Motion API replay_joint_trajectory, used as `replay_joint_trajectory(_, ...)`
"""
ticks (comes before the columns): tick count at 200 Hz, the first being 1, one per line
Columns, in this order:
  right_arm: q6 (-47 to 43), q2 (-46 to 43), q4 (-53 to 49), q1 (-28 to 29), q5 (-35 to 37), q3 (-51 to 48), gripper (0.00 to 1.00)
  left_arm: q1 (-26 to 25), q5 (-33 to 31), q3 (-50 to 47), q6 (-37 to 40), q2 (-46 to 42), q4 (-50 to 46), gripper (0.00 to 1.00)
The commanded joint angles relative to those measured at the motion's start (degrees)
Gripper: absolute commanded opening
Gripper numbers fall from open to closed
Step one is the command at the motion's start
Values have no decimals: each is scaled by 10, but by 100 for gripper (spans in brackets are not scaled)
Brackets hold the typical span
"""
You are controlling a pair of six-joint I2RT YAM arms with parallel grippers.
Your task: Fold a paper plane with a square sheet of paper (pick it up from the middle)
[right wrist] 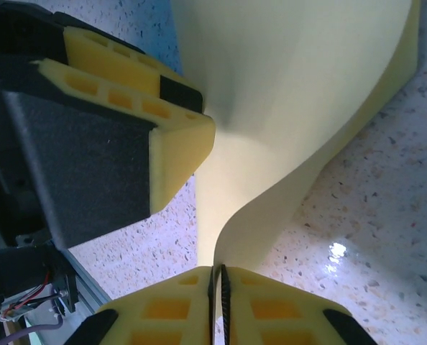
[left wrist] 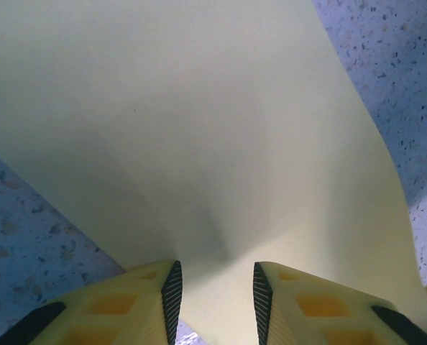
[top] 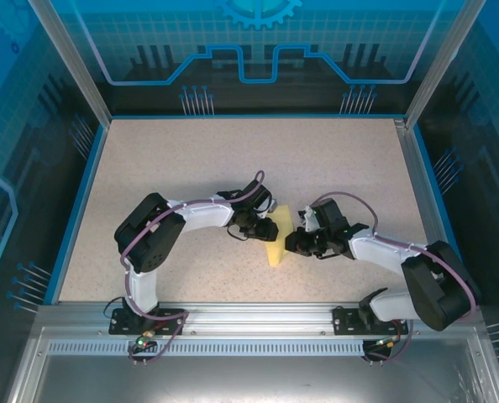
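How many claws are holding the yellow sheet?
1. The left claw is part open at the sheet's left side; the right claw is shut on the opposite edge.

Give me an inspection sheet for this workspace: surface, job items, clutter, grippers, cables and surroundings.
surface: speckled beige table.
job's things: square sheet of paper, pale yellow, curved, held by the right gripper.
clutter: nothing seen.
grippers: left gripper part open over the sheet; right gripper shut on the sheet's edge.
cables: purple cables loop along both arms, off the paper.
surroundings: blue-lit enclosure walls; aluminium rail at the near edge.
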Motion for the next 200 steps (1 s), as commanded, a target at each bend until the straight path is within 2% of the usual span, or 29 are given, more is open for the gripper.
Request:
replay_joint_trajectory(1, 5, 22, 29, 7, -18, 23, 12, 1, 26, 17, 15, -10, -13, 35)
replay_joint_trajectory(57, -2, 50, 22, 7, -11, 39, 12, 13, 14, 41, 45, -48, -59, 36)
replay_joint_trajectory(105, -1, 64, 24, 8, -13, 45, 12, 44, 11, 70, 63, 3, -58, 33)
replay_joint_trajectory(125, 0, 67, 22, 8, -12, 50, 13, 45, 5, 83, 68, 25, -54, 31)
replay_joint_trajectory(200, -9, 91, 11, 12, -10, 74, 13, 46, 12, 108, 73, 75, -58, 30)
